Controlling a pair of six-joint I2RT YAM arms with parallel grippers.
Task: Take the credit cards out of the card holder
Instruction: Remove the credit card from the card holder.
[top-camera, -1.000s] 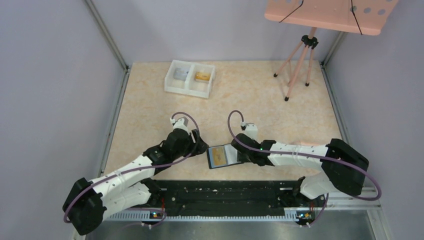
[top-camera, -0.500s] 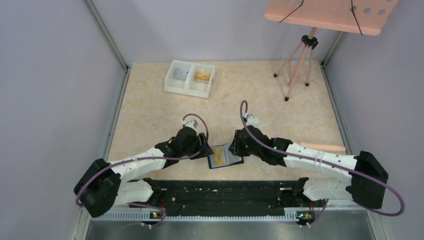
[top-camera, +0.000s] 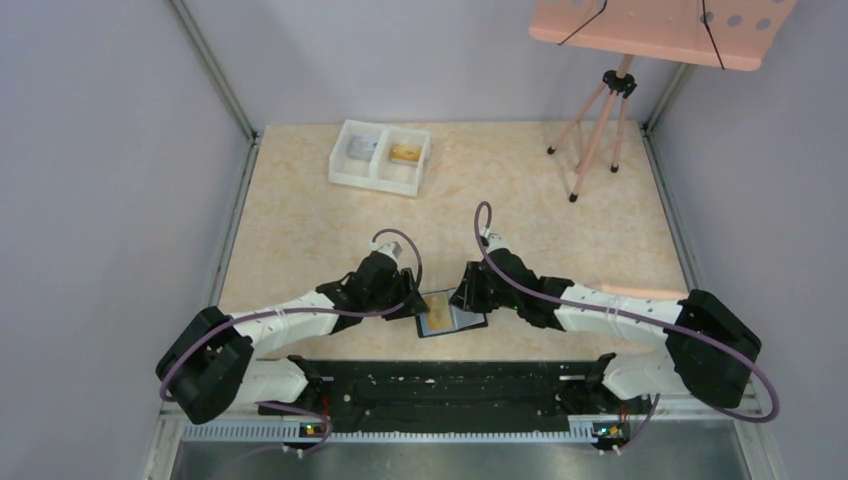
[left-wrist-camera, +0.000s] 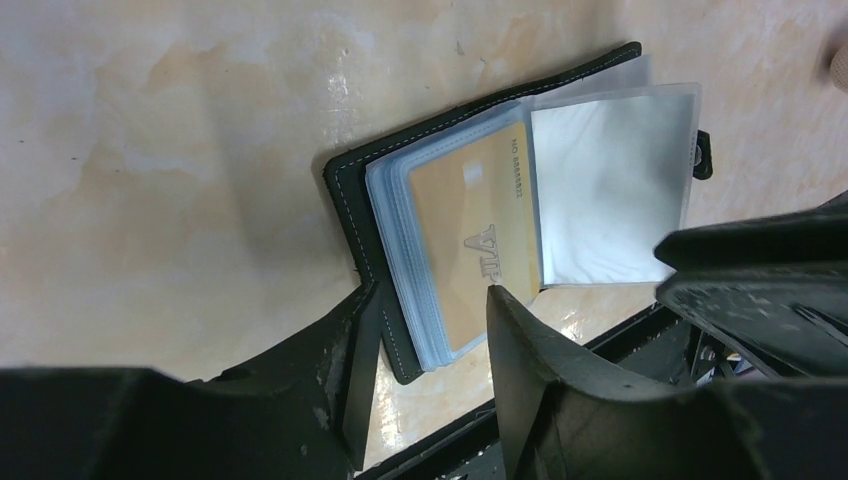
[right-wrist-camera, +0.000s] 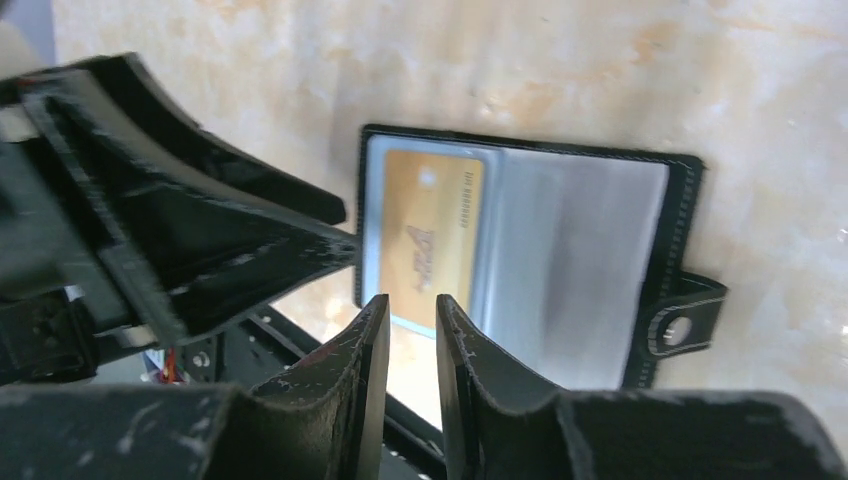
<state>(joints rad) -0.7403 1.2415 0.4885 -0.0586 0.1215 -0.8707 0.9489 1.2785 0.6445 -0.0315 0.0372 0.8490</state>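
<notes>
Card holder (top-camera: 447, 314) lies open and flat on the table (top-camera: 520, 200), at about 6 o'clock of the tabletop in the overhead view, close to the near edge and between the two arms. We see one credit card (left-wrist-camera: 475, 240), gold-faced, sitting in the top clear sleeve of its left half. An empty clear sleeve (left-wrist-camera: 610, 190) is folded out over the other half.

The left pincer (top-camera: 412, 303) sits at the holder's 9 o'clock. From its wrist camera we see its jaws moderately wide. They straddle the near corner of the holder: one finger is outside the black cover and the other has its tip at the edge of the gold card. We cannot tell whether either finger presses on anything.

The right pincer (right-wrist-camera: 410, 300) is at the holder's 2 o'clock in the overhead view. Its jaws stand narrow, with a thin gap and nothing between them. In its own camera the gold card's lower edge shows just beyond the fingertips. A snap tab (right-wrist-camera: 680, 325) sticks out from the holder's right side.
</notes>
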